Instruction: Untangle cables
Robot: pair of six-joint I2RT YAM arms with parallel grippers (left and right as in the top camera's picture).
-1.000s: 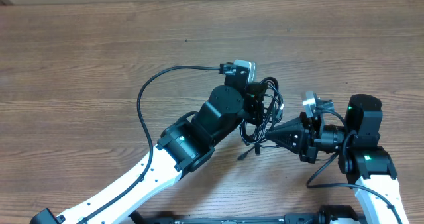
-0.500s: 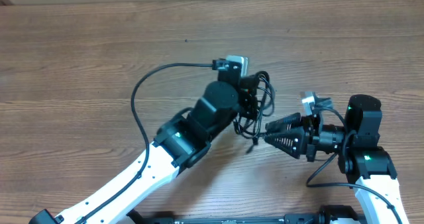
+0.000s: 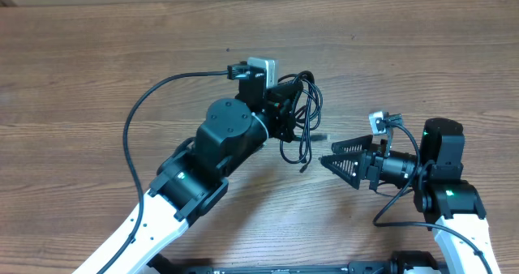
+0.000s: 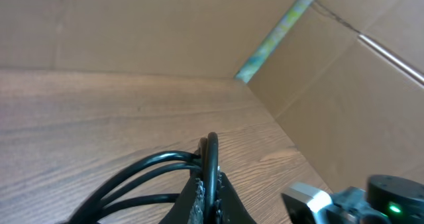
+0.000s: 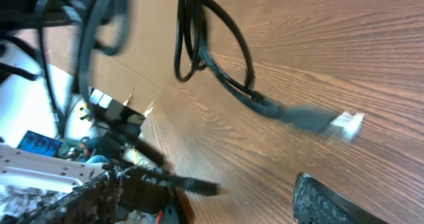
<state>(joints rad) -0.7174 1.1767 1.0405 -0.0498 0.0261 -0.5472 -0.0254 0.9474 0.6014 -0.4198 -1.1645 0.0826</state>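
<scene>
The cables (image 3: 306,118) are thin black cords looped in a bundle that hangs from my left gripper (image 3: 289,122), which is shut on one strand. In the left wrist view the pads (image 4: 196,196) pinch that cord (image 4: 211,154), and more loops (image 4: 132,177) trail off to the left. A silvery plug (image 3: 323,136) and a black plug end (image 3: 304,168) dangle towards my right gripper (image 3: 328,160). That gripper is open and apart from the bundle. In the right wrist view the silver-tipped plug (image 5: 346,123) and a dark plug (image 5: 192,183) hang over the wood ahead of my right gripper (image 5: 209,201), with nothing between its fingers.
The wooden table (image 3: 97,71) extends left and back. A thicker black wire (image 3: 142,116) arcs from the left wrist camera (image 3: 261,66) to the left arm. Cardboard walls (image 4: 344,85) stand at the table's far edge.
My right gripper has opened and let go of the cables. My left arm has swung up and to the left, carrying the bundle away from the right gripper.
</scene>
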